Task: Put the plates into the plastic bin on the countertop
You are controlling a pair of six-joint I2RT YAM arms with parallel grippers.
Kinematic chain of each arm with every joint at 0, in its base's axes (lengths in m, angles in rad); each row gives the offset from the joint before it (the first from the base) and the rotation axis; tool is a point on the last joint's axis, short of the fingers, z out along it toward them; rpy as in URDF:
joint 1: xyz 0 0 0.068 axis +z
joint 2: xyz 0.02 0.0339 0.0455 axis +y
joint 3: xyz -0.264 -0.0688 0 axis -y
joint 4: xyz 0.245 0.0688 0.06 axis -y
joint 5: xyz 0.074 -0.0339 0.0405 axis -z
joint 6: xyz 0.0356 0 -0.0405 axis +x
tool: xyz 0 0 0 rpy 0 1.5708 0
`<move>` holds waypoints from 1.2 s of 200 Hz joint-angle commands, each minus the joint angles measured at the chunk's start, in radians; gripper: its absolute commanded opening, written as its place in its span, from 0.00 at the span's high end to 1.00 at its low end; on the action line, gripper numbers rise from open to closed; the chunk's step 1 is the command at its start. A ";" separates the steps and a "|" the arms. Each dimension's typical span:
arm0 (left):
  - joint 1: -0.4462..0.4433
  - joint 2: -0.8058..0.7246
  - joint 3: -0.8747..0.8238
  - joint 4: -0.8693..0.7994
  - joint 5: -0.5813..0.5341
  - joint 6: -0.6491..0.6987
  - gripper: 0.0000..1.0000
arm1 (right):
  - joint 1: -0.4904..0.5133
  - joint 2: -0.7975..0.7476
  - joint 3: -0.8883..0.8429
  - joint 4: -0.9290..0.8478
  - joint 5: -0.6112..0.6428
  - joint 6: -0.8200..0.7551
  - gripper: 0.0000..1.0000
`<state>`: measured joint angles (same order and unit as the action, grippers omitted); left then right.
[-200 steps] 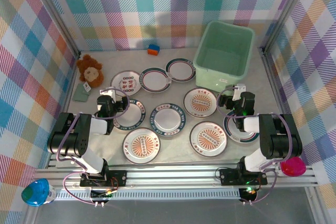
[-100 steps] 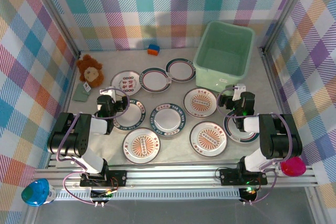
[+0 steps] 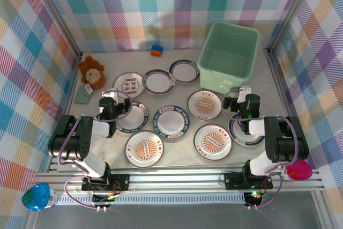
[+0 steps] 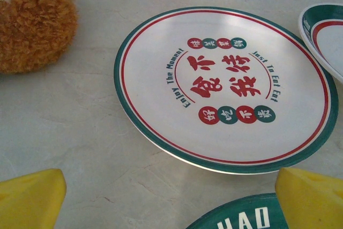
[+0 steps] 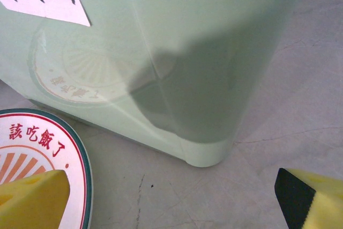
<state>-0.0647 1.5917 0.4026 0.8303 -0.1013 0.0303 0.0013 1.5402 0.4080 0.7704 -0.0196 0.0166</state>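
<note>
Nine plates [image 3: 171, 120] lie flat on the tabletop [image 3: 107, 60], all outside the green bin [image 3: 225, 60], which sits at the far right by the plaid walls [image 3: 161, 4]. The left tool [image 3: 110, 100] is low on the left side w/ its yellow fingers [image 4: 29, 199] wide apart & nothing btw them. Just in front of it is the plate w/ red words [image 4: 225, 84], not touching the tool. The rim of a green-edge plate [image 4: 241, 221] peeks in right below the gap. A toy lion [image 4: 32, 20] sits off to the left. The right tool [image 3: 241, 92] is low too, fingers wide apart, holding nothing. The bin's near corner is just ahead of it. A sunburst plate [image 5: 37, 143] lies by its left finger, close to the bin wall. One more plate [image 3: 252, 137] is partly under the right arm. A small blue-orange block [image 3: 156, 51] sits at the back.
</note>
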 commanded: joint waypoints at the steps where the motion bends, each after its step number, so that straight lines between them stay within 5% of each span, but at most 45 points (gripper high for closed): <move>1: -0.004 -0.012 0.015 0.016 0.006 0.003 0.00 | 0.001 -0.013 0.012 0.032 -0.031 -0.014 0.01; 94: -0.002 -0.069 0.019 -0.027 0.011 0.001 0.00 | -0.007 -0.102 0.019 -0.059 -0.027 0.000 0.01; 150: 0.006 -0.352 0.192 -0.491 0.029 -0.074 0.00 | -0.004 -0.469 0.137 -0.627 -0.153 0.068 0.01; 186: -0.021 -0.339 0.549 -1.034 0.304 -0.195 0.07 | 0.006 -0.586 0.262 -1.037 -0.273 0.206 0.08; 240: -0.174 -0.365 0.596 -1.099 0.354 -0.276 0.07 | 0.079 -0.464 0.296 -1.234 -0.221 0.304 0.25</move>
<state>-0.1905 1.2240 0.9932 -0.1272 0.1856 -0.1741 0.0547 0.9810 0.6659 -0.2634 -0.2554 0.2539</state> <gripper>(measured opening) 0.932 0.797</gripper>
